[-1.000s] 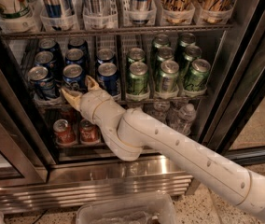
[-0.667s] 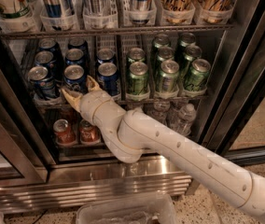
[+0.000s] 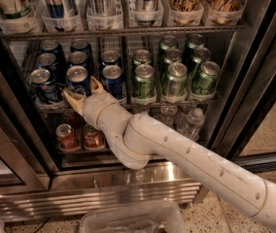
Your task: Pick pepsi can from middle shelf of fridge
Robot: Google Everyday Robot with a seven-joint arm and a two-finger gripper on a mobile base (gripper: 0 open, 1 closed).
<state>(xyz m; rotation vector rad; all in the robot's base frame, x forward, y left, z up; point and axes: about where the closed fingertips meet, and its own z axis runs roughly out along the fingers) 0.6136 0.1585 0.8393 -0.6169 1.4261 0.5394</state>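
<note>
Fingers: the two tan fingers [image 3: 96, 85] are apart, one at each side of the lower part of a blue can; if they touch it, I cannot tell.
Gripper: the gripper [image 3: 83, 92] is inside the fridge, left of the frame centre, at the front edge of the middle shelf.
Pepsi can: the pepsi can [image 3: 77, 76] between the fingers stands upright at the front of the second lane from the left, silver top visible.
Other blue cans: more blue cans [image 3: 112, 76] stand in the lanes to the left and right of it, and behind it.
Green cans: the green cans [image 3: 176, 76] fill the lanes on the right half of the same rack.
Middle shelf: the middle shelf [image 3: 201, 101] is a dark wire rack, across the middle of the frame.
Arm: the cream arm [image 3: 186, 159] goes from the lower right corner up to the gripper.
Red cans: two red cans [image 3: 66, 136] stand on the rack below, under the wrist.
Fridge: the fridge [image 3: 128, 188] has a ribbed steel panel at the bottom.
</note>
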